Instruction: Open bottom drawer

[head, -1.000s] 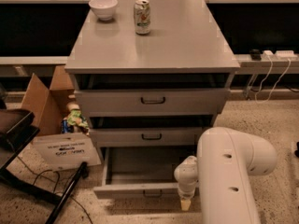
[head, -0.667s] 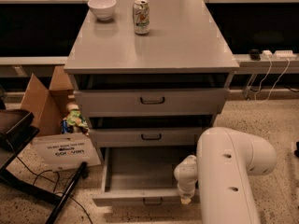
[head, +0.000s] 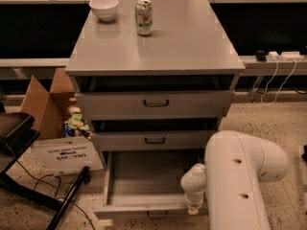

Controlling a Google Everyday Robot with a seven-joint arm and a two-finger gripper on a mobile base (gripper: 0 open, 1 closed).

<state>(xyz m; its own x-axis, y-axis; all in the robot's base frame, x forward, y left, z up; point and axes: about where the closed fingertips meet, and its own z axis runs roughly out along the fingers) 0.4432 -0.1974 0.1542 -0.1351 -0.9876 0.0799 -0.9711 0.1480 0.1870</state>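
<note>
The grey cabinet has three drawers. The bottom drawer is pulled well out, showing its plain grey tray, with its front panel near the lower edge and a small dark handle below it. My white arm comes in from the lower right. The gripper hangs at the right part of the drawer's front edge, by the panel. The top drawer and the middle drawer stand slightly ajar.
A white bowl and a can stand on the cabinet top. A cardboard box with small items and a white sign lie to the left. A dark chair base and cables are at lower left.
The bottom drawer has slid further out toward the camera, and the gripper at its front edge has moved outward with it.
</note>
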